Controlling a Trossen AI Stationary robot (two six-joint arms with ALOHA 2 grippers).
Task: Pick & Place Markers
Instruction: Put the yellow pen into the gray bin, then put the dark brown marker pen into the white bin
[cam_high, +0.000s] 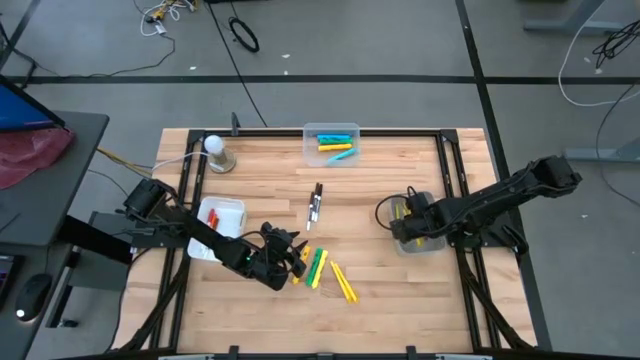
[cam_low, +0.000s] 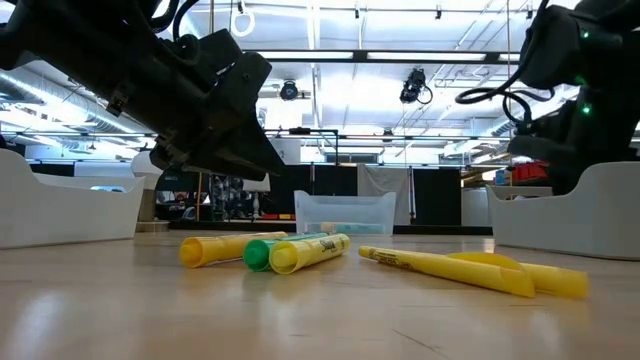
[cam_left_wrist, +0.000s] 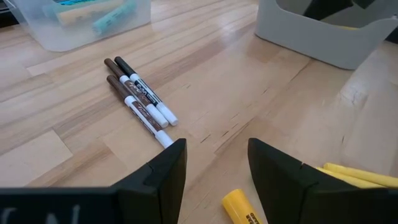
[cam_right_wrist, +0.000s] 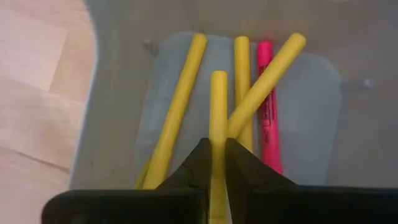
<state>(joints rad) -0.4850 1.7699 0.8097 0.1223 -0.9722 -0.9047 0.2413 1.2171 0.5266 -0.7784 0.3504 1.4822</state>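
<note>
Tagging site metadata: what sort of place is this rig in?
Probably a robotics lab or industrial workshop: open ceiling with strip lights and hanging gear, cables on a bare grey floor, and a wooden bench framed by rails.

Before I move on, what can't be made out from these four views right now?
- High view: what lies inside the right bin, hidden under the right gripper.
- High view: what the white tray holds is too small to name.
- Low view: left gripper fingertips are lost in dark silhouette.
- Left wrist view: yellow markers cut off by the edge.
</note>
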